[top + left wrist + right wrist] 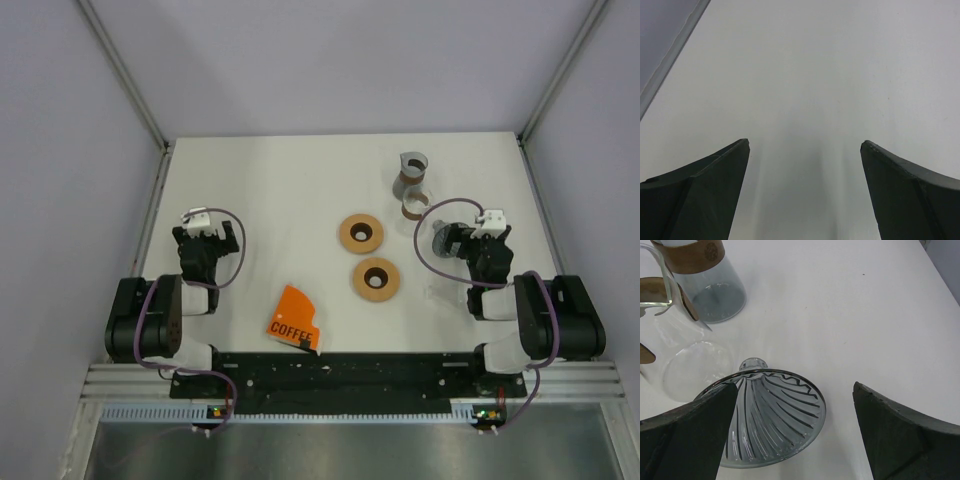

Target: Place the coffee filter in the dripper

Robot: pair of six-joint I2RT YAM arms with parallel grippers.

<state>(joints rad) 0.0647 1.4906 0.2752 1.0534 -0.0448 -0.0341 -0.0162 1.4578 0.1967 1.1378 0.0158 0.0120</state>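
Holding right gripper (pixel 795 387) and left gripper (pixel 805 142) spread wide; facing the glass dripper (pixel 775 420) tipped over at right, judging it rigid, slick, breakable, best pinched by the rim; not spotting the filter.

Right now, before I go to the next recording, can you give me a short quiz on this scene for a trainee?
1. True or false: the left hand is open, with only bare table under it.
2. In the right wrist view, what shows between the fingers of the right hand? A a metal spoon; B the ribbed grey dripper; C a paper cup.
3. In the top view, how many brown rings lie mid-table?
Key: 1 true; 2 B; 3 two.
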